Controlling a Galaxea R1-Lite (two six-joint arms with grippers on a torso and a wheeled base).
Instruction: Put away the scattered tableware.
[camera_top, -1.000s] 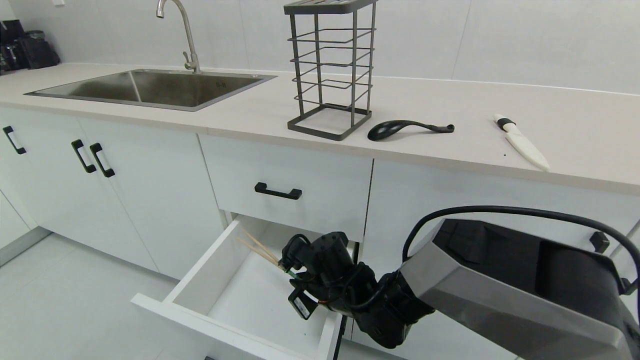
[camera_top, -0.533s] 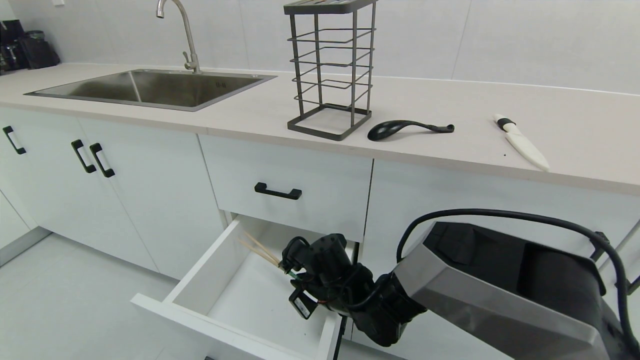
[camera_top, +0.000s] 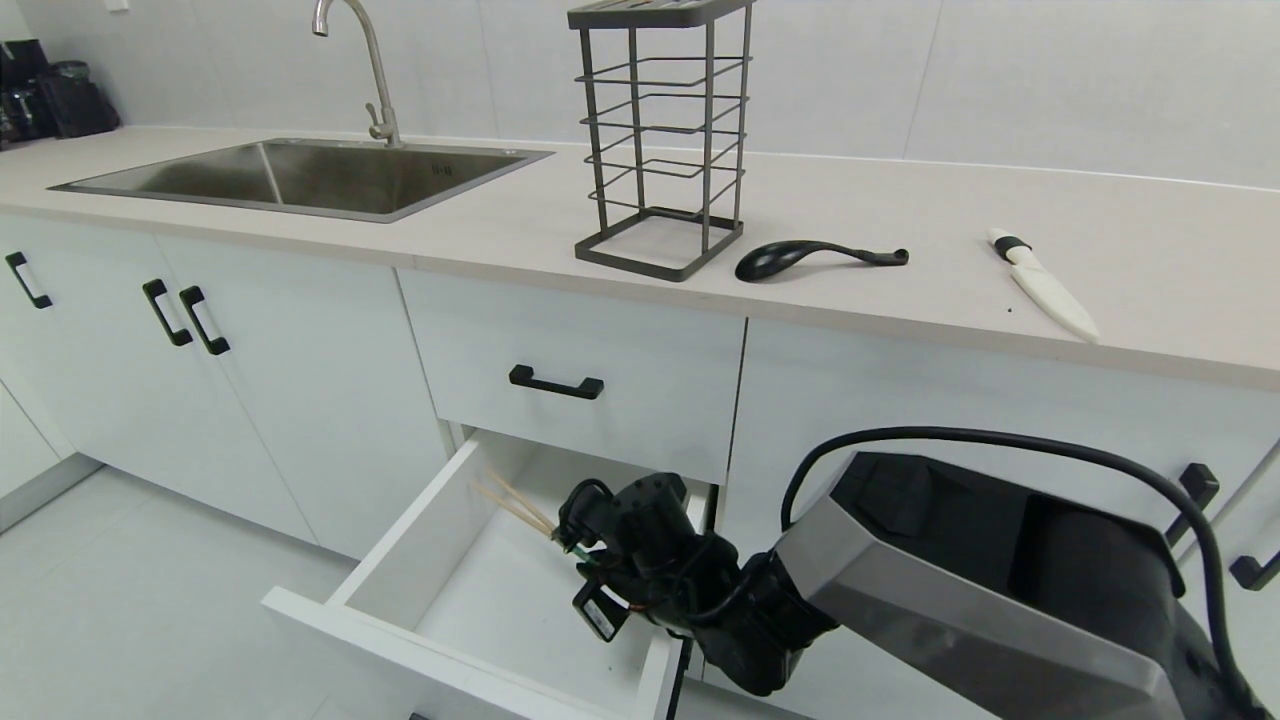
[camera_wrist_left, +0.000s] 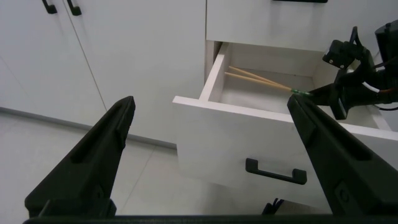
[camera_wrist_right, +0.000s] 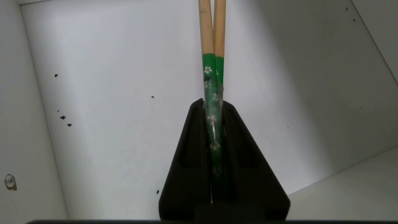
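- Right wrist view puts me closest: my right gripper (camera_wrist_right: 212, 109) has its fingers pinched tight on a pair of chopsticks (camera_wrist_right: 209, 37). It grips the green, flower-patterned ends, and the bare wooden lengths stick out ahead.
- Beneath them I see the white floor of the open drawer (camera_wrist_right: 112, 93), dotted with a few dark specks.
- From the head view, the right gripper (camera_top: 577, 528) hangs inside the drawer (camera_top: 440, 640) near its right-hand wall. The chopsticks (camera_top: 515, 503) slant toward the left wall; I cannot tell whether their tips touch anything.
- My left gripper (camera_wrist_left: 211, 106) sits out in front of the drawer (camera_wrist_left: 249, 124), fingers spread wide with nothing between them.
- Farther off, on the countertop (camera_top: 900, 200), a black spoon (camera_top: 800, 258) lies just beside a wire rack (camera_top: 660, 140), and a white knife (camera_top: 1045, 285) lies well apart to the right.
- Farthest, a sink (camera_top: 300, 175) with a faucet (camera_top: 365, 70) sits at the counter's left.
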